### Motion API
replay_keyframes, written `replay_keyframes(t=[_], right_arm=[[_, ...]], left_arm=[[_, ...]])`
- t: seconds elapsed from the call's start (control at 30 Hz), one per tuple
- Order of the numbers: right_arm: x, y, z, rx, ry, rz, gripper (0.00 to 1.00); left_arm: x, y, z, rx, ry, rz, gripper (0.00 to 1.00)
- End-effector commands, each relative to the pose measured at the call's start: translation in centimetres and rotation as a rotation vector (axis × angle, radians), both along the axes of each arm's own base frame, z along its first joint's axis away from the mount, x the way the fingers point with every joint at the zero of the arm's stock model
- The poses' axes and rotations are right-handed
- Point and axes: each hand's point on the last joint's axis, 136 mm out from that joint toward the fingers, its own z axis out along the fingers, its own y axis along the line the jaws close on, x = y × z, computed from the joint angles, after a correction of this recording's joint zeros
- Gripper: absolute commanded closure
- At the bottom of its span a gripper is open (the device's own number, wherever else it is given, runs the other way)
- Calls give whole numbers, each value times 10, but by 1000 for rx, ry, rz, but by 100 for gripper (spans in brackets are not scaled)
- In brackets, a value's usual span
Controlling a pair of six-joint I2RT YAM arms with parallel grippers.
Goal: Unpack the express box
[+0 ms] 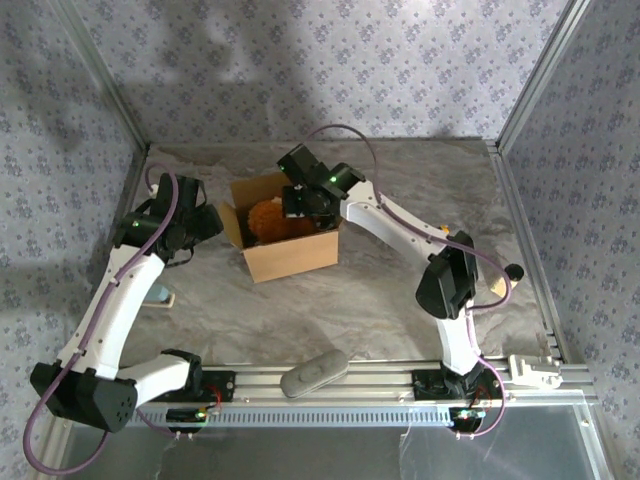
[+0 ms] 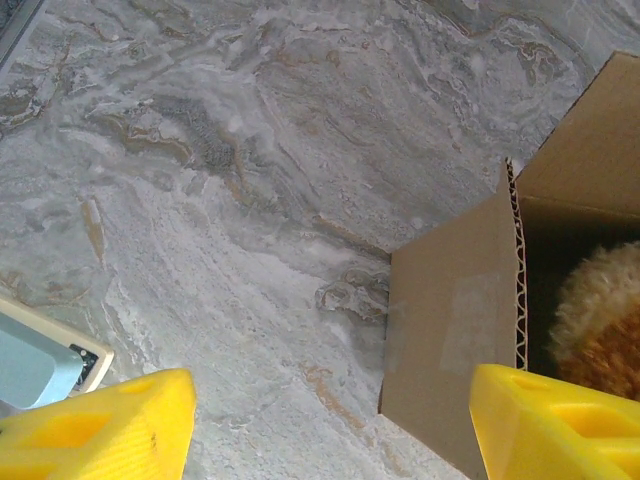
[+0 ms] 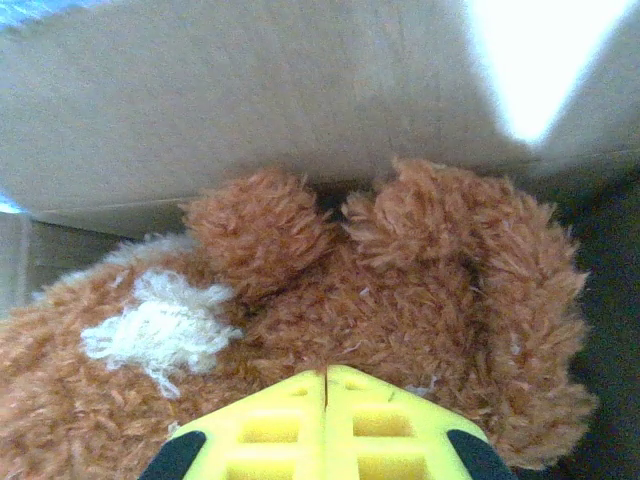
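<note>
Right pincer closed at plush | express box brown, open | left pincer wide

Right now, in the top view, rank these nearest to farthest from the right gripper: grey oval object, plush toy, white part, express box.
From the right gripper:
1. plush toy, right against it, inside the box.
2. express box, its walls surround gripper and toy.
3. grey oval object, on the near rail, centre.
4. white part, near-right corner.
</note>
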Motion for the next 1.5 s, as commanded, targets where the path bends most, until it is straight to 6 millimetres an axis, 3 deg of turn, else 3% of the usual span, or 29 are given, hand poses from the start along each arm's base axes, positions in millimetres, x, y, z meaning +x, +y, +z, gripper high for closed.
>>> replay_keyframes(t=[0.0,0.23,0.57,0.83,1.0,1.27,1.47], right_arm=[[3,-13,49,40,-92,-17,100],[3,-24,90,108,-162,-21,100],[1,-37,129,181,-217,-21,100],[-19,-47,171,242,-288,3,100],[-42,-62,192,259,-322,8,100],[-88,-98,203,304,-351,5,100],[-127,-137,177,317,-322,-47,100]], left_arm=[[2,0,-2,-4,1,-3,27],[2,0,0,-5,-6,1,28],[1,1,2,-6,-8,5,27],[1,0,4,-15,-11,7,27],[1,0,6,-21,-23,10,27],[0,-3,12,-46,-38,10,27],[-7,-6,15,-82,-40,0,27]])
